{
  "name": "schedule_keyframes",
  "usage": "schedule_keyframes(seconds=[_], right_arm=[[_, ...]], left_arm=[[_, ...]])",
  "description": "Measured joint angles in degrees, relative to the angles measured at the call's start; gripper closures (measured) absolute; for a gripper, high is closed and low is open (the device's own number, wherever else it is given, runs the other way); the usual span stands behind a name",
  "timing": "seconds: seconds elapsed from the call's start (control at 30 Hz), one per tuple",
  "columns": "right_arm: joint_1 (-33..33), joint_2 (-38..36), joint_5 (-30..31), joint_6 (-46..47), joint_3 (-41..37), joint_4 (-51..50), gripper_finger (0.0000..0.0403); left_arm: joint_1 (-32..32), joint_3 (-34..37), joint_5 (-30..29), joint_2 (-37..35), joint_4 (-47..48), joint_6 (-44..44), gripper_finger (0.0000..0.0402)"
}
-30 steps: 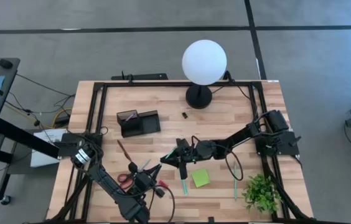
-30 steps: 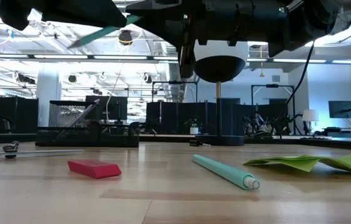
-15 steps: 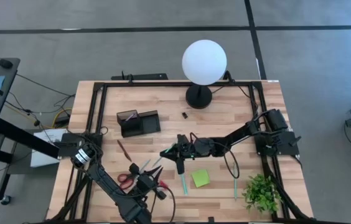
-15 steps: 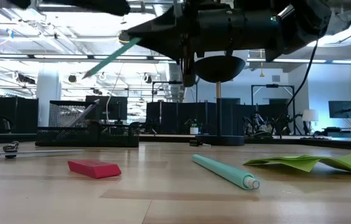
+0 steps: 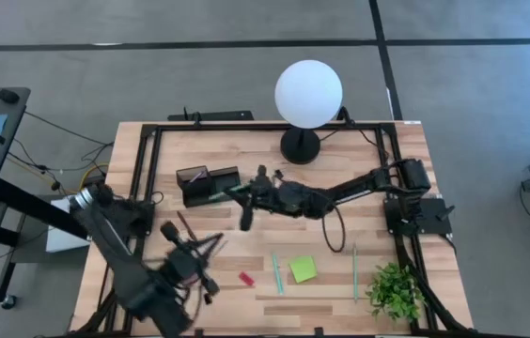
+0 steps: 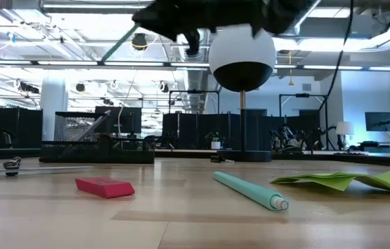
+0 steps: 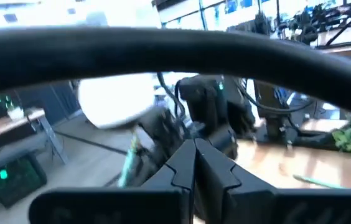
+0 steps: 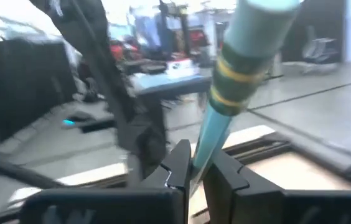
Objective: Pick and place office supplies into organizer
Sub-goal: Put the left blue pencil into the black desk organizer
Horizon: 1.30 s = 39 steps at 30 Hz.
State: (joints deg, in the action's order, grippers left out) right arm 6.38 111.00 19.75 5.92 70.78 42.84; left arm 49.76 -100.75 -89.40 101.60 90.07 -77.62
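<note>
On the left of the table we see the left gripper [image 5: 193, 258] raised above the wood near the front-left, its fingers [image 7: 194, 165] pressed together with nothing between them. Just behind it lies a brown pen [image 5: 186, 226], running diagonally from back-left to front-right. Behind that sits the organizer [image 5: 210, 185], a black tray with low walls, its long side lying roughly left to right.

Just right of the organizer we find the right gripper [image 5: 246, 194], clamped on a teal pen [image 8: 234, 93]. In the high view the pen's long axis runs left to right, its free end reaching over the organizer's right compartment; in the low view it slopes, the end toward the organizer lower.

Nearer the front edge lie a small red piece [image 5: 245, 278], a second teal pen [image 5: 276, 273] lying front to back, a lime-green sticky-note pad [image 5: 303, 269] and another thin pen [image 5: 355, 272], also front to back, all apart from one another. The plant [image 5: 397, 291] stands at the front-right corner and the lamp [image 5: 308, 94] at the back.

We can read no writing or labels. Bare wood lies open between the organizer and the front row.
</note>
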Motion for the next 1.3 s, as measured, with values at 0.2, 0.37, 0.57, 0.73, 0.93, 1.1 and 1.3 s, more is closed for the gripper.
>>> schedule_keyframes(seconds=[0.2,0.37,0.57,0.73,0.93,1.1,1.3], right_arm=[[-4.3,6.8,1.6,-5.1,13.9,-5.9,0.0390],[-8.7,18.8,-1.5,-1.7,23.0,-5.6,0.0382],[-11.2,28.1,-0.3,-1.4,31.2,-4.2,0.0390],[-11.5,30.2,-0.1,-1.4,34.7,-7.5,0.0384],[-11.2,30.1,-0.2,-1.4,35.0,-12.5,0.0384],[-9.9,30.1,-0.2,-3.2,35.0,-7.5,0.0386],[-9.1,30.1,-0.4,-3.3,35.0,-8.4,0.0385]], left_arm=[[1.0,0.0,-0.2,-7.6,0.0,8.8,0.0401],[3.0,0.0,-0.7,-10.8,-0.1,13.6,0.0401],[7.2,0.0,-0.7,-12.9,0.0,15.2,0.0401],[11.0,0.0,-0.7,-13.0,-0.1,16.2,0.0401],[13.3,0.0,-0.7,-13.0,-0.1,14.8,0.0401],[13.4,0.0,-0.7,-13.0,-0.1,13.4,0.0401],[13.4,0.0,-0.7,-13.0,-0.1,13.3,0.0401]])
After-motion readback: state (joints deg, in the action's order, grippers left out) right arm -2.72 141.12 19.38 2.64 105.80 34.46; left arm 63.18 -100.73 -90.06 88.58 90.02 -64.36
